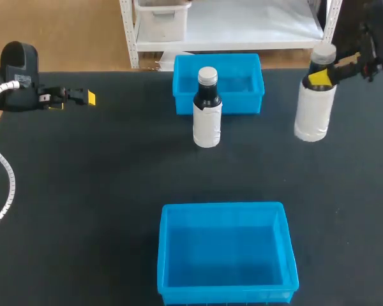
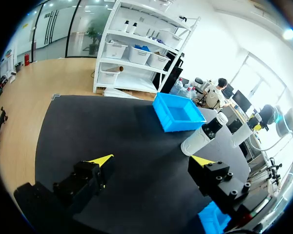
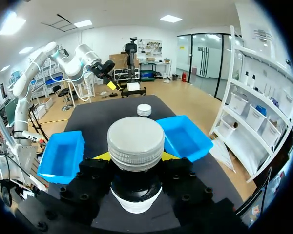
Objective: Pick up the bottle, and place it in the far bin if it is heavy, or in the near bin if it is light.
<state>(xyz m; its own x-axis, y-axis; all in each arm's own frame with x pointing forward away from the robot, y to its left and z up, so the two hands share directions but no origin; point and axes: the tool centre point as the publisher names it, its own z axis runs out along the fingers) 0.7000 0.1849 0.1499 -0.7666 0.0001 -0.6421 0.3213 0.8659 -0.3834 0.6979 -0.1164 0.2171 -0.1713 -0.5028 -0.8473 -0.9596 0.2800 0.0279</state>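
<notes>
Near the far bin (image 1: pixel 244 106) stands a bottle (image 1: pixel 207 109).

Both the left gripper (image 2: pixel 151 162) and right gripper (image 3: pixel 136 157) are chunky black blocks, screw holes everywhere, yellow tips. There's a white ribbed cable (image 1: pixel 11 185) behind the left one.

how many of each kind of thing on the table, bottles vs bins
bottles: 2 (middle bottle, right bottle)
blue bins: 2 (far bin, near bin)
total: 4
</notes>
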